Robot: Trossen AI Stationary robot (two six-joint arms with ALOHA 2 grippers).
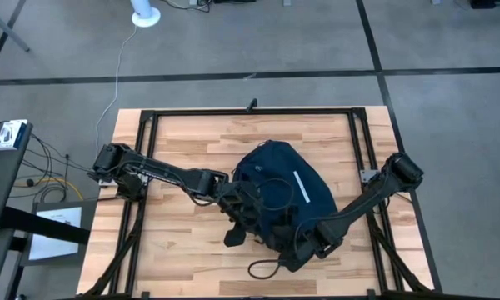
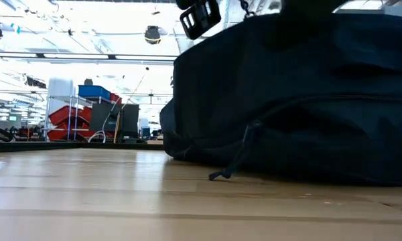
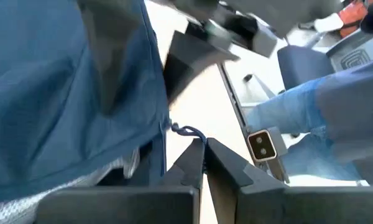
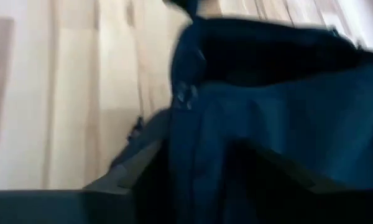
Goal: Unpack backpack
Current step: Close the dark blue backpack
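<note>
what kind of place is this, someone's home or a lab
Most likely a lab or workshop, not a home. The wooden table sits in a black metal frame on grey floor marked with dark lines, and behind the backpack the low view shows shelving with red and blue bins.

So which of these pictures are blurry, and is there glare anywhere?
High view: sharp and evenly lit, the backpack clear on the table. Low view: the backpack fills the right as a dark mass, the bright room behind is washed out. Left wrist view: smeared, the left gripper shut by the fabric. Right wrist view: the blurriest, mostly dark cloth.
</note>
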